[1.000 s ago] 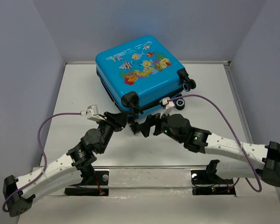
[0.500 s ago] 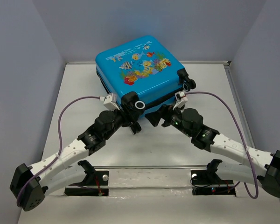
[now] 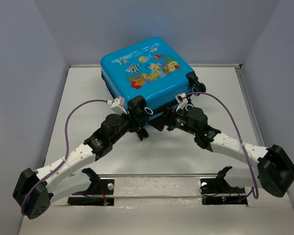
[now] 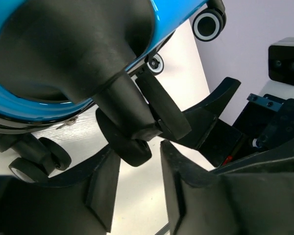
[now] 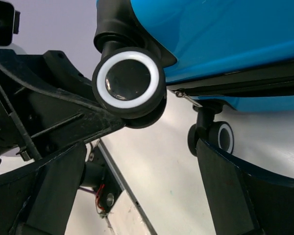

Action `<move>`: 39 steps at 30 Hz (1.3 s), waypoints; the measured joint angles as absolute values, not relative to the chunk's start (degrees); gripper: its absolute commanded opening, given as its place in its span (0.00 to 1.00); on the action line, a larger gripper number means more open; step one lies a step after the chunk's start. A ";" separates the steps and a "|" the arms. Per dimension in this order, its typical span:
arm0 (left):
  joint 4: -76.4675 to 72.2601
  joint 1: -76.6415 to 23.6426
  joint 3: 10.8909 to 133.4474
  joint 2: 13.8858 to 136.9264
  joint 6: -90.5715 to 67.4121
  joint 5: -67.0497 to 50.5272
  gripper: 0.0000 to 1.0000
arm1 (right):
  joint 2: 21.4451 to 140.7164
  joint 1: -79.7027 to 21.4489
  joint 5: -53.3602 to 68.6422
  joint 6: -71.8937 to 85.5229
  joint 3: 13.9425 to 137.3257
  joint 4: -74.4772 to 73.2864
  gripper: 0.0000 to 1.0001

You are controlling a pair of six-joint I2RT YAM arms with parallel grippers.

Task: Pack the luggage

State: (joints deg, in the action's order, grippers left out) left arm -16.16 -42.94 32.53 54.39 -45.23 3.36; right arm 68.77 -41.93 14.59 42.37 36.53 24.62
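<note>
The bright-blue luggage (image 3: 147,78) lies closed at the back of the table, fish-print face up. Its near edge with the black-and-white wheels faces my arms. My left gripper (image 3: 140,130) is open just below the near-left wheel (image 3: 146,110); in the left wrist view (image 4: 139,159) a black caster (image 4: 127,144) sits at the fingertips, not clamped. My right gripper (image 3: 159,122) is wide open at the same edge; in the right wrist view (image 5: 139,147) a white-ringed wheel (image 5: 129,83) hangs above the left finger and a second wheel (image 5: 219,138) stands beside the right finger.
The two grippers are close together under the luggage's near edge; the right arm's fingers (image 4: 220,105) show in the left wrist view. Another wheel (image 3: 199,89) sticks out at the luggage's right corner. Grey walls enclose the table (image 3: 88,98); a metal rail (image 3: 157,182) runs along the near edge.
Both arms have shifted slightly at the luggage's near edge. The near-left wheel has turned and now shows its white ring. The right gripper has moved slightly toward the luggage.
</note>
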 measured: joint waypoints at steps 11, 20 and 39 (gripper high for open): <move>-18.61 -41.63 30.96 54.76 -46.94 2.26 0.11 | 75.35 -39.75 23.22 49.50 38.61 35.79 1.00; -31.99 -41.12 23.83 54.50 -49.08 0.91 0.06 | 80.49 -38.92 25.17 55.51 39.09 41.98 1.00; -55.70 -40.25 13.50 56.90 -52.49 -0.69 0.06 | 84.12 -38.87 25.98 56.69 43.05 40.40 1.00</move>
State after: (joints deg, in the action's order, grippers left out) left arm -55.70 -40.25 13.50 56.90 -52.49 -0.69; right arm 84.12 -38.87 25.98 56.69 43.05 40.40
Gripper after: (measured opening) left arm 0.335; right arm 0.995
